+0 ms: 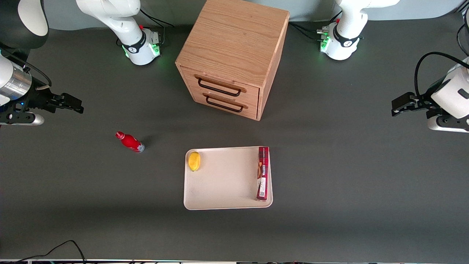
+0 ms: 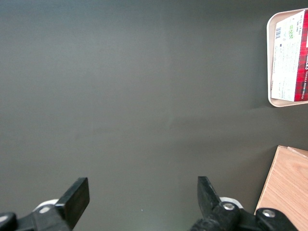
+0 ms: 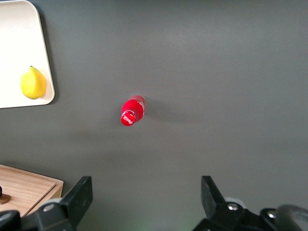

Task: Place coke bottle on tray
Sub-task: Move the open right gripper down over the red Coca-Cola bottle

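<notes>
**Ana:** Nearest the front camera lies the tray [image 1: 227,205], cream and low-rimmed, with a lemon [image 1: 194,161] in one corner and a long red box [image 1: 262,173] along the edge toward the parked arm's end. Its middle is bare.

**Ben:** And the coke bottle [image 1: 129,142]?

**Ana:** On the desk [image 1: 348,176], apart from the tray, toward the working arm's end. It appears to stand upright; the wrist camera looks down on its red cap [image 3: 128,117], though from the front I can't be wholly sure it isn't leaning.

**Ben:** So the step in hand is the reach?

**Ana:** I judge so. The pincer [image 1: 75,104] hangs above the desk, well apart from the bottle and farther from the front camera than it. To do it well, it should centre over the cap, come straight down, and close on the body below the neck, since a small light bottle likely tips at a glancing touch.

**Ben:** How is the pincer set?

**Ana:** Spread wide, its two dark fingers [image 3: 81,192] far apart in the wrist view, holding nothing and touching nothing. That gap clears the bottle easily.

**Ben:** And the drop-off?

**Ana:** Aim for the bare middle, between lemon and box.
</notes>
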`<state>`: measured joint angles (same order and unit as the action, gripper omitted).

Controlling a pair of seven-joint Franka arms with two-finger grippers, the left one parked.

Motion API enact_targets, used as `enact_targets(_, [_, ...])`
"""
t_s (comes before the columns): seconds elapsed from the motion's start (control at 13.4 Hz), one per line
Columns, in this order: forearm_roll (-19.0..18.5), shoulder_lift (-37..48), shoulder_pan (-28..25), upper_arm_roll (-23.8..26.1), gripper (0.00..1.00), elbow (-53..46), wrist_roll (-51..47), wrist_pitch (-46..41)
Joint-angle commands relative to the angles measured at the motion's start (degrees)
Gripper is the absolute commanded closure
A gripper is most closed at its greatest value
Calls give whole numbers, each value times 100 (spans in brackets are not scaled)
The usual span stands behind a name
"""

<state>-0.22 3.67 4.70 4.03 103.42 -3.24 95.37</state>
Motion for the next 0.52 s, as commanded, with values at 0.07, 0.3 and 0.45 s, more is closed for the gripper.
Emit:
enact_targets(0.07, [48,38,57,36,0,-102,139,-255])
enact_targets(0.3, [40,-33,-4,71,0,-384,61,-343])
enact_targets(0.45, [57,11,66,89,0,-384,147,-650])
